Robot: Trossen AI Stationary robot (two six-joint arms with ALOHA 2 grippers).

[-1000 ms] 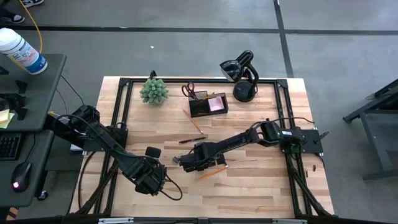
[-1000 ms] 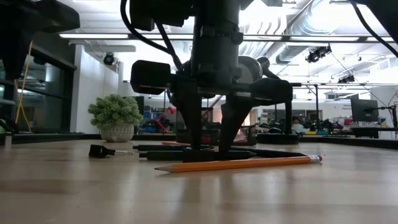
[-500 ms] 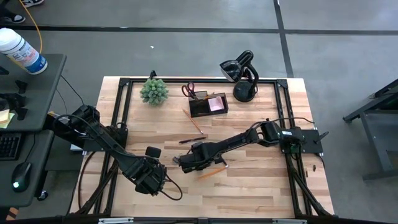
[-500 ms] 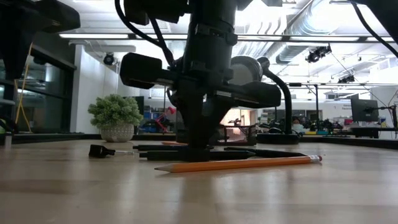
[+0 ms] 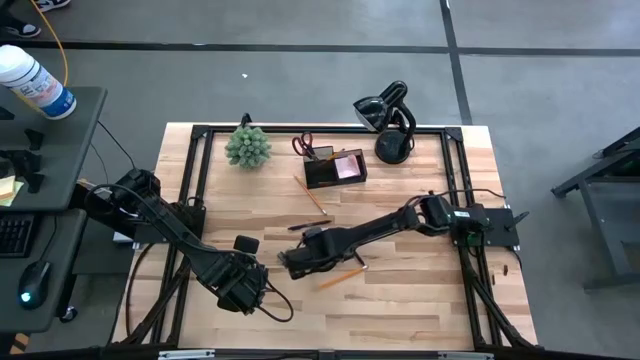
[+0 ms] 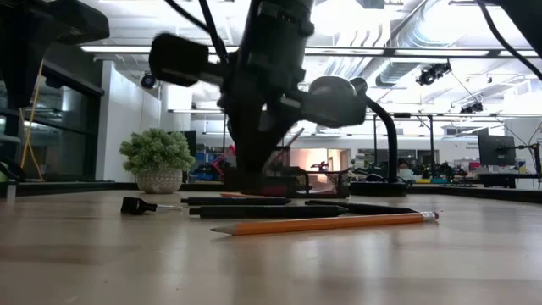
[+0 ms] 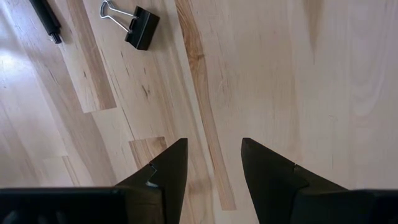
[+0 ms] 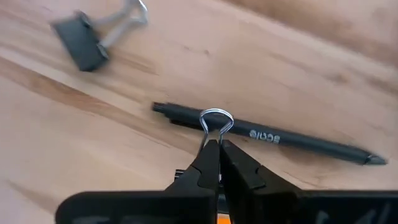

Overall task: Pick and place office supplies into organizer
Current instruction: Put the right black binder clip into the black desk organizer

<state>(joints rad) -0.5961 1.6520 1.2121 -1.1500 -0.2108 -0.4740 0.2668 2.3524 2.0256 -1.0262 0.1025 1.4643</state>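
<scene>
Your right gripper (image 8: pixel 214 146) has snapped shut on a binder clip (image 8: pixel 215 122) and shifted toward nine o'clock, above the pen (image 8: pixel 261 134). Left gripper (image 7: pixel 211 158) waits, jaws narrowly apart. Organizer (image 5: pixel 335 168) sits at twelve o'clock.

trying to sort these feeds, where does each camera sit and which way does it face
High: above the table, looking straight down; both arms show.
Low: at tabletop height, looking level past an orange pencil into the room; the right arm comes from above.
Left wrist: on the left arm, facing the wood; left hand open.
Right wrist: on the right arm, facing the table; right hand shut on a wire loop.
Shared: both wrist views show a binder clip.
</scene>
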